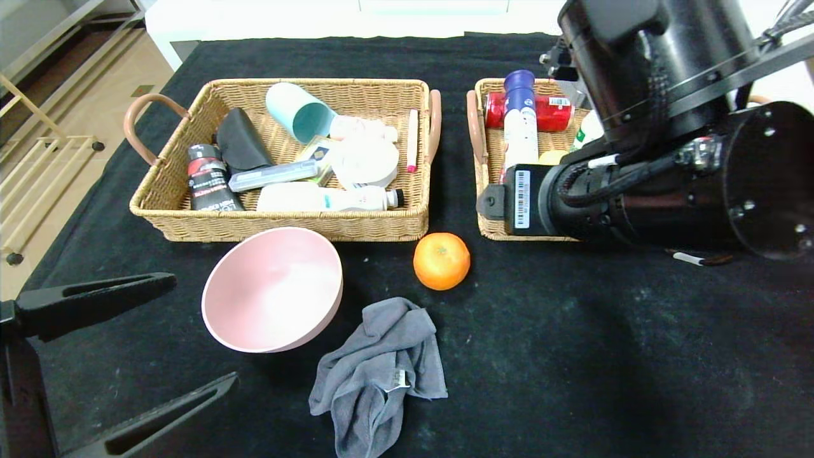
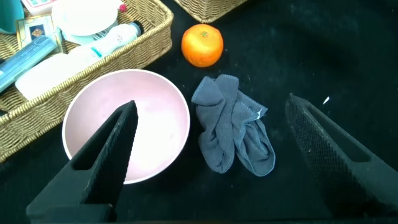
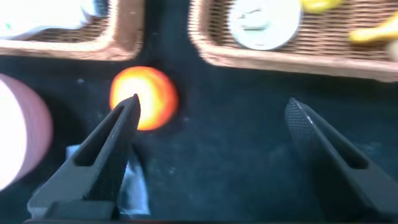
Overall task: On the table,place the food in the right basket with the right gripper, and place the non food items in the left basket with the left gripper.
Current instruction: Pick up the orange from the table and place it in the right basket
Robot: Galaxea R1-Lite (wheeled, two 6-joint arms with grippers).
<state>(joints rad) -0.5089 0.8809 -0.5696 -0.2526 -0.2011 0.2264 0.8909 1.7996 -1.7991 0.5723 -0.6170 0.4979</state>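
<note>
An orange (image 1: 441, 261) lies on the black table (image 1: 572, 356) before the gap between the two baskets. A pink bowl (image 1: 273, 289) lies tilted in front of the left basket (image 1: 286, 226), with a crumpled grey cloth (image 1: 381, 369) beside it. My left gripper (image 2: 211, 102) is open above the bowl (image 2: 143, 124) and cloth (image 2: 233, 134), holding nothing. My right gripper (image 3: 212, 102) is open and empty above the table in front of the right basket (image 3: 280, 59), with the orange (image 3: 144, 98) by one fingertip. A white bottle with a blue cap (image 1: 520, 121) lies in the right basket (image 1: 489, 222).
The left basket holds several items: a teal cup (image 1: 299, 114), tubes, bottles and a black pouch. The right basket also holds a red can (image 1: 547, 111) and something yellow (image 1: 552, 156). My right arm (image 1: 668, 159) hides most of that basket. A small white pen (image 1: 696, 259) lies on the table.
</note>
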